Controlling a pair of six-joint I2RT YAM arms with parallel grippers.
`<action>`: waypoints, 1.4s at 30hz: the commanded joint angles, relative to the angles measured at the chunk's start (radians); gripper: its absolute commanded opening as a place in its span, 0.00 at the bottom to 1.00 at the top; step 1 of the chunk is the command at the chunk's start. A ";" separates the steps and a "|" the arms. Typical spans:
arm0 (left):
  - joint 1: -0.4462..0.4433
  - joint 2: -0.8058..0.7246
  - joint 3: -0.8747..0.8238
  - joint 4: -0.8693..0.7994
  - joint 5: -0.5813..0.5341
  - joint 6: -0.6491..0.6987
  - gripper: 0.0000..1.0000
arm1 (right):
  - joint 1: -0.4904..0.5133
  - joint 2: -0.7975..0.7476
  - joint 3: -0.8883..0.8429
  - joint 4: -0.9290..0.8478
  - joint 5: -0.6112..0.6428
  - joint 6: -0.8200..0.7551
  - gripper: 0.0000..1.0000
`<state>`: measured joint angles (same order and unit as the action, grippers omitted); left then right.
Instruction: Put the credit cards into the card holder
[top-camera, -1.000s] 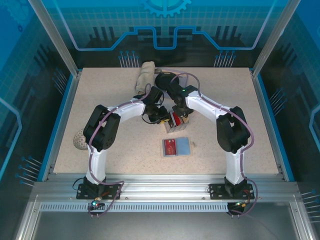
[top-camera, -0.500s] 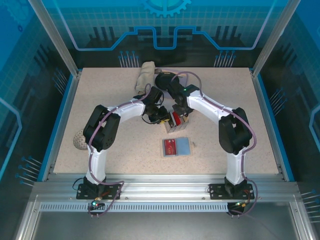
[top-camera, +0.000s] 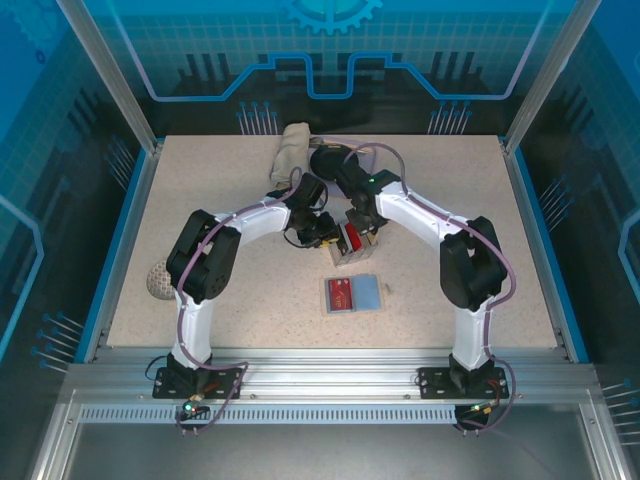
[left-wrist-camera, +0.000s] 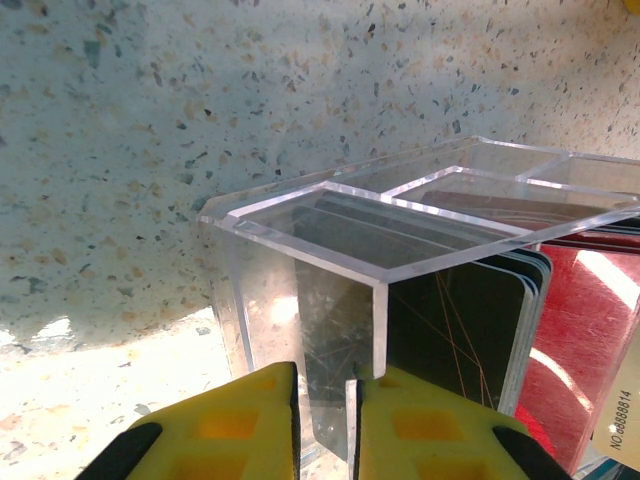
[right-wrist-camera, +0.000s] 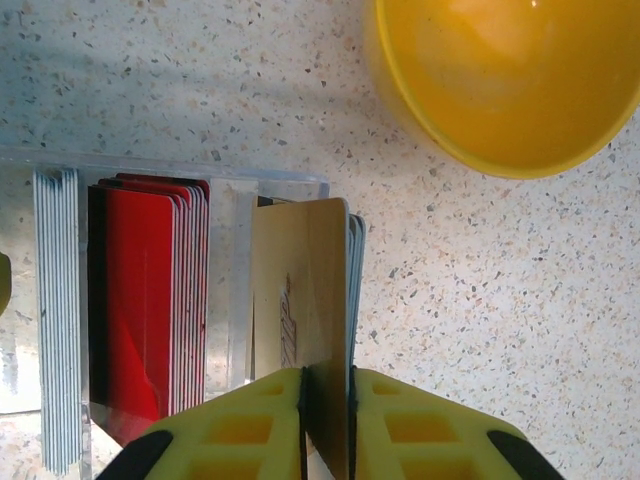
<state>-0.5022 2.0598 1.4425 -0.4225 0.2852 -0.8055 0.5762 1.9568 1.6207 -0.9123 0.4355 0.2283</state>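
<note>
At mid-table, both grippers are meeting at the clear box (top-camera: 350, 245) of upright cards. Left gripper (left-wrist-camera: 325, 385) is clamping its yellow pads (left-wrist-camera: 230, 420) on one box wall, probably bracing it so the box is not sliding or tipping while a card is coming out. Black cards (left-wrist-camera: 470, 320) are standing just behind that wall. Right gripper (right-wrist-camera: 325, 395) is reaching around the gold card's edge, pads not yet closed on it. That card is standing upright at the end compartment, beside the red cards (right-wrist-camera: 150, 300) and pale stack (right-wrist-camera: 55, 310). Cannot tell if it is lifting yet. Holder (top-camera: 353, 294) is lying open and flat, near the box on the arm-base side but apart from it, with one red card (top-camera: 341, 293) sitting in its left half. Yellow bowl (right-wrist-camera: 500, 80) is sitting near the box, so the pull is likely needing to go straight up.
</note>
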 joint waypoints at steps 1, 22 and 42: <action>-0.009 0.006 -0.045 -0.067 -0.004 0.031 0.20 | -0.001 0.014 -0.017 -0.010 0.024 0.006 0.18; -0.009 0.016 -0.040 -0.064 0.002 0.029 0.19 | -0.012 0.033 -0.024 -0.011 0.035 0.004 0.21; -0.010 0.015 -0.042 -0.064 0.005 0.031 0.19 | -0.012 0.011 -0.024 -0.016 0.038 -0.003 0.21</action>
<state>-0.5022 2.0594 1.4425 -0.4221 0.2859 -0.8051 0.5751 1.9751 1.6081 -0.9043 0.4416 0.2276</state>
